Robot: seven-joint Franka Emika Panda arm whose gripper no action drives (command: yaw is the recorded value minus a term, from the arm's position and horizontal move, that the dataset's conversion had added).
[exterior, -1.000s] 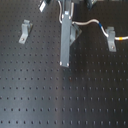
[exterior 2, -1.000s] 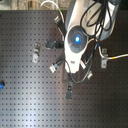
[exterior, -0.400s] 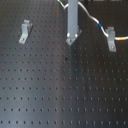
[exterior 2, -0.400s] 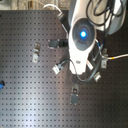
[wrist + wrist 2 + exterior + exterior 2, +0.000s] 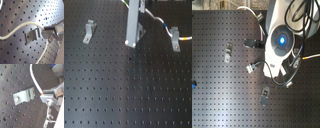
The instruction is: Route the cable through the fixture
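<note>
My gripper (image 5: 47,32) is shut on the white cable (image 5: 17,28), right beside the slotted top of a silver-grey fixture (image 5: 33,35). In the second wrist view the cable (image 5: 35,80) runs from the left into the fingertips (image 5: 46,97) next to the same fixture (image 5: 23,96). In the first exterior view the gripper (image 5: 130,42) hangs as a long grey bar in front of the middle fixture (image 5: 140,34). The cable (image 5: 155,19) with its blue and yellow bands runs to the first exterior view's right, to another fixture (image 5: 175,39).
A third fixture (image 5: 89,31) stands at the first exterior view's left on the black perforated board (image 5: 124,90). In the second exterior view the arm (image 5: 282,40) covers the gripper; two fixtures (image 5: 227,51) (image 5: 265,95) show beside it.
The gripper has moved up and a little to the side, carrying the cable with it. The fixtures have not moved.
</note>
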